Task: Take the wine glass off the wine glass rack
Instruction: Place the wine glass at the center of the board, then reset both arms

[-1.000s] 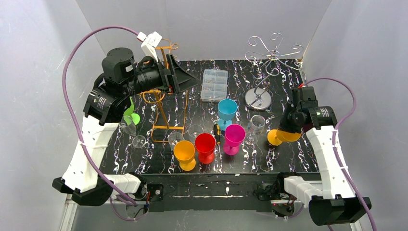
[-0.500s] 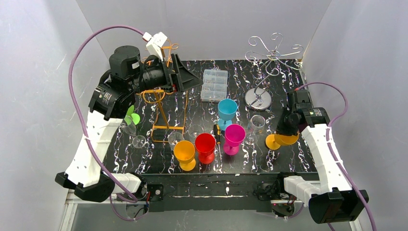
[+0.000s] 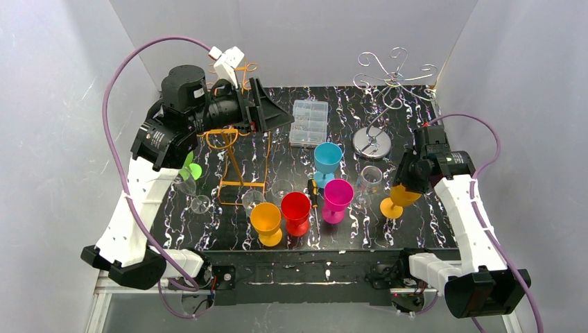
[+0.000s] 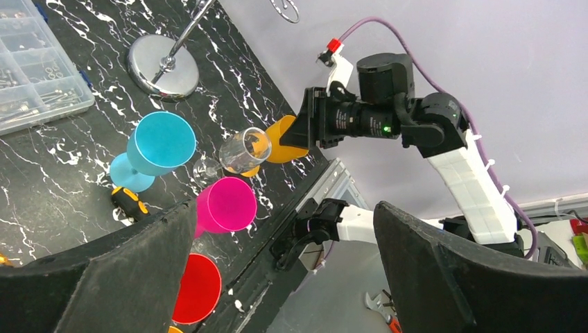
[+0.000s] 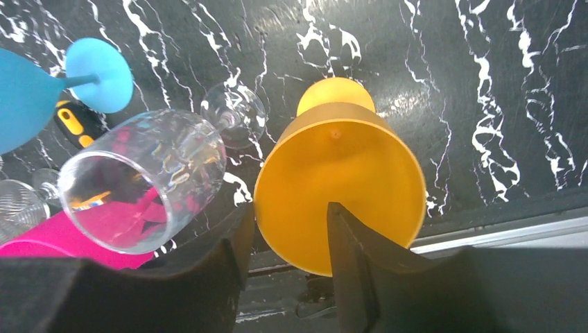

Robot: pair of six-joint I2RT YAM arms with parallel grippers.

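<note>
Right wrist view: right jaws are opening around the orange wine glass's rim, foot beyond them near the counter [image 5: 485,69]. Leave it upright, avoiding the clear glass [image 5: 139,180] alongside; left jaws gape empty.

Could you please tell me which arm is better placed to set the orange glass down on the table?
Right. The right gripper is opening at the rim of the orange glass, beside the clear glass. The left gripper is open, up by the wire rack on the far side.
</note>
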